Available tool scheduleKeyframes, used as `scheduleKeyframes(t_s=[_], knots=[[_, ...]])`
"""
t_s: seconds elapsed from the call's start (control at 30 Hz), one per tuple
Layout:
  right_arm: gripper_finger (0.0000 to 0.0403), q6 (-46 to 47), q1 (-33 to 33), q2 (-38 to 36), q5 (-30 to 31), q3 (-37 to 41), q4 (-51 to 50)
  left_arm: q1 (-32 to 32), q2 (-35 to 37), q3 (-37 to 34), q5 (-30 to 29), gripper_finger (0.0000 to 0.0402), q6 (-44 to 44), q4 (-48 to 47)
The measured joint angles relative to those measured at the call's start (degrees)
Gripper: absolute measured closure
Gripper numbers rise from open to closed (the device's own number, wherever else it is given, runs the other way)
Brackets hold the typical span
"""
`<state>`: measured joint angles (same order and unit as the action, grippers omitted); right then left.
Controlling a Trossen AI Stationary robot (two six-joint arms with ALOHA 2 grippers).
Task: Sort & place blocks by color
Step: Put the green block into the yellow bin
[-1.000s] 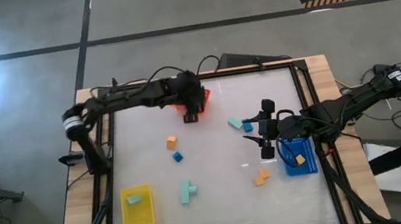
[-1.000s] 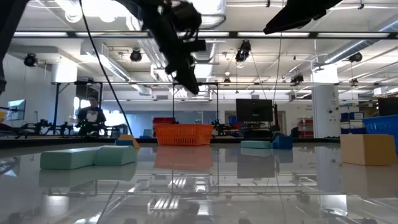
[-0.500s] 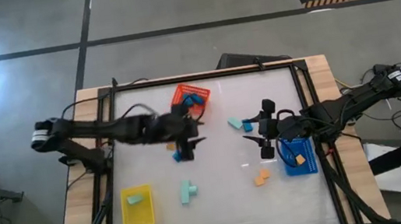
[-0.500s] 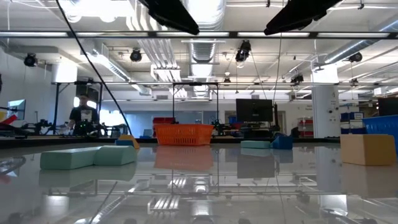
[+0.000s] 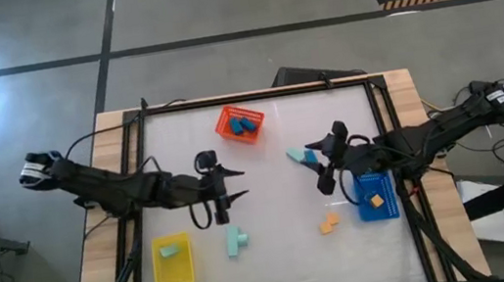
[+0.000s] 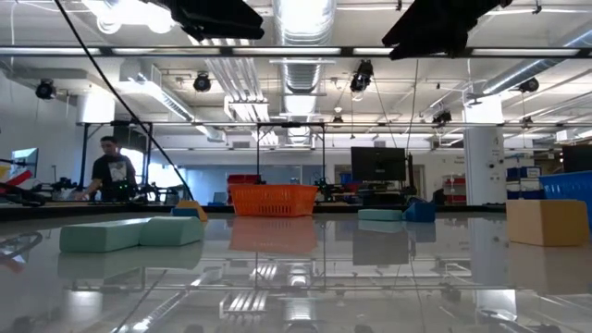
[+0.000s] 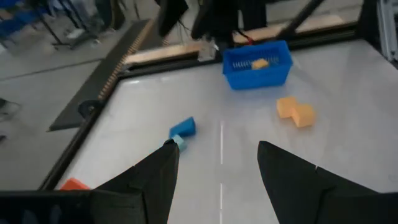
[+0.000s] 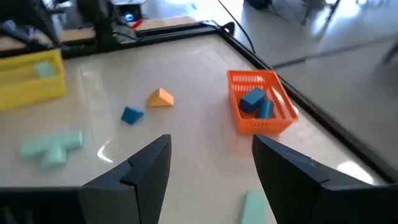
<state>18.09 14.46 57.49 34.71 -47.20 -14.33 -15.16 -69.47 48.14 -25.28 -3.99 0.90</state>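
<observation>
My left gripper (image 5: 235,185) hovers open and empty above the table's middle left, pointing toward the right edge. Facing it across the table, my right gripper (image 5: 317,167) hovers open and empty beside the blue tray (image 5: 375,197), which holds an orange block (image 7: 256,63). The orange tray (image 5: 240,123) at the far middle holds blue blocks (image 8: 256,102). A mint block (image 5: 171,252) lies in the yellow tray (image 5: 172,263). Loose on the table lie a mint T-shaped block (image 5: 236,241), two orange blocks (image 5: 328,221), a mint and a blue block (image 5: 302,157), plus a blue block (image 8: 132,115) and an orange one (image 8: 160,98).
A black frame (image 5: 383,123) borders the white tabletop. The middle of the table between the two grippers is free room. In the low view a person (image 6: 109,171) stands far off in the room behind the table.
My left gripper has drawn back from above the orange tray toward the table's near and left sides, turning as it went; it now points level toward the right edge. The tray with its blue blocks shows uncovered. My right gripper has rolled in place.
</observation>
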Motion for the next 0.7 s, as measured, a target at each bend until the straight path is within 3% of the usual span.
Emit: scheduleKeyframes(t_s=[0.23, 0.7], knots=[[0.019, 6.6, -4.9, 3.8, -0.4, -1.5, -0.3, 0.2, 3.1, -6.2, -6.8, 0.0199, -4.1, 8.1], [0.0209, 8.7, -18.0, 16.2, -13.2, -5.2, -3.9, 0.2, 4.1, -8.0, -6.9, 0.0199, -5.4, 11.0]])
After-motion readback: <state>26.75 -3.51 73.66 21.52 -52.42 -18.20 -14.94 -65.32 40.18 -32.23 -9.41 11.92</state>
